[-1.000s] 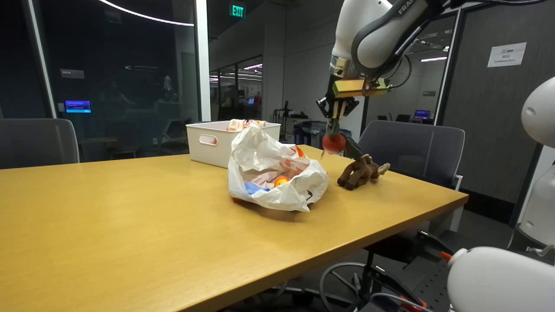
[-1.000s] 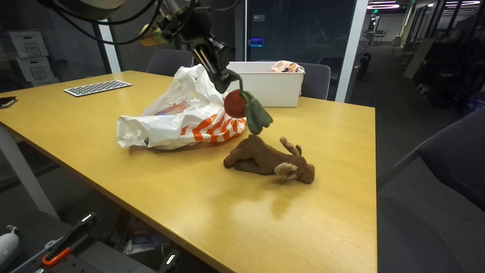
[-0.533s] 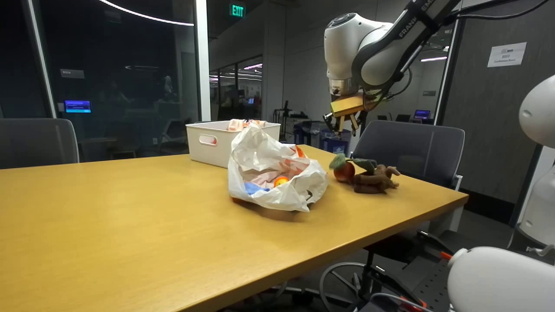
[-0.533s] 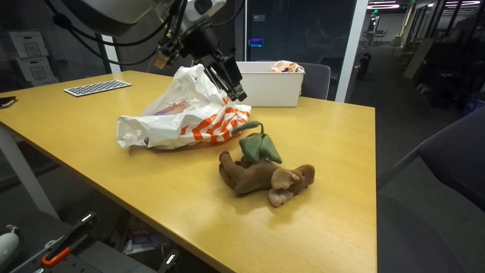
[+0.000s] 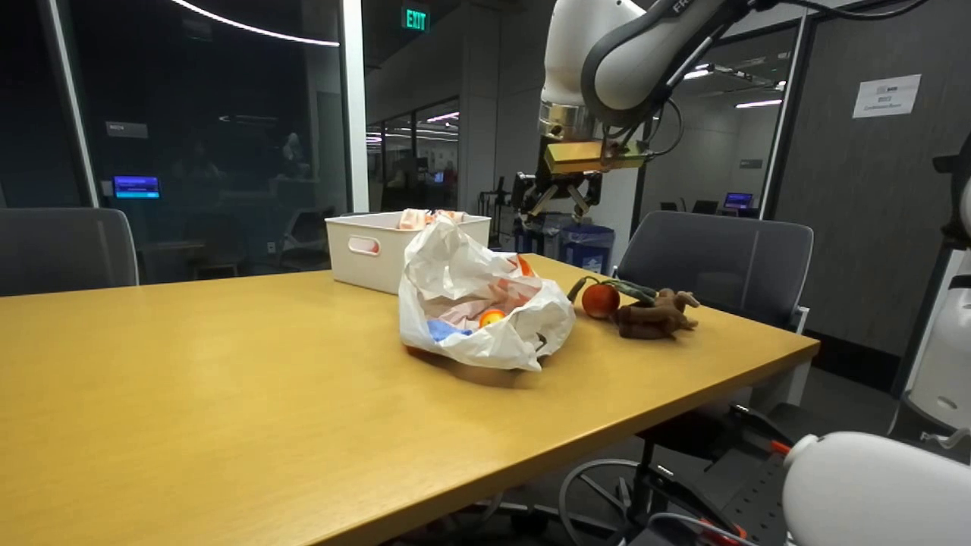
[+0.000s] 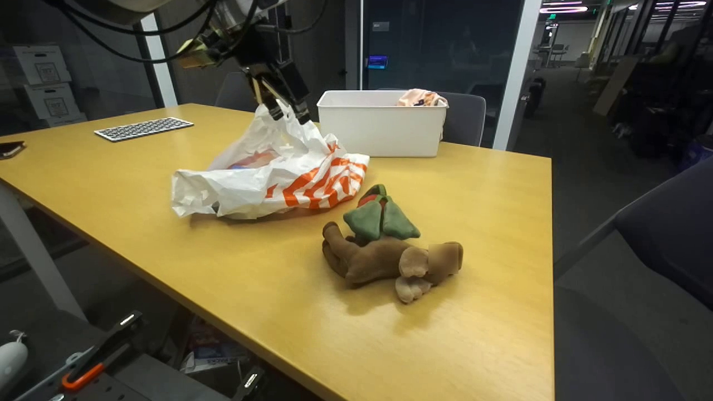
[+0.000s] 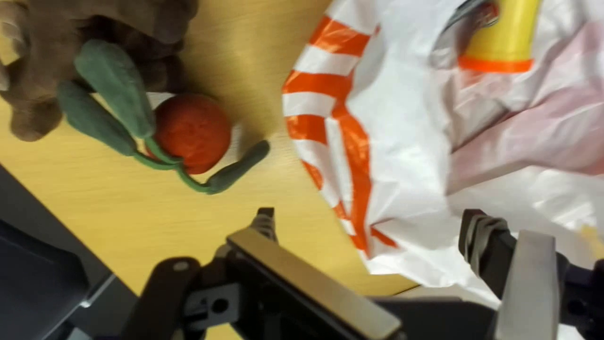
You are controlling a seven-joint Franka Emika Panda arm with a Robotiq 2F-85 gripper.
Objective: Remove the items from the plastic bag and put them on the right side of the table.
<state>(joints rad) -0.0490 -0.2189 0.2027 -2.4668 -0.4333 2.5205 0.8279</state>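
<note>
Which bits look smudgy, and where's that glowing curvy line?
In an exterior view, the brown plush animal's head looks partly blurred; in an exterior view, a brownish smear sits just below the white plastic bag, and a curved white streak crosses the dark glass.

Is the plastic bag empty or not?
Not empty: the wrist view shows a yellow-and-orange item inside the bag, and an exterior view shows something blue in it.
</note>
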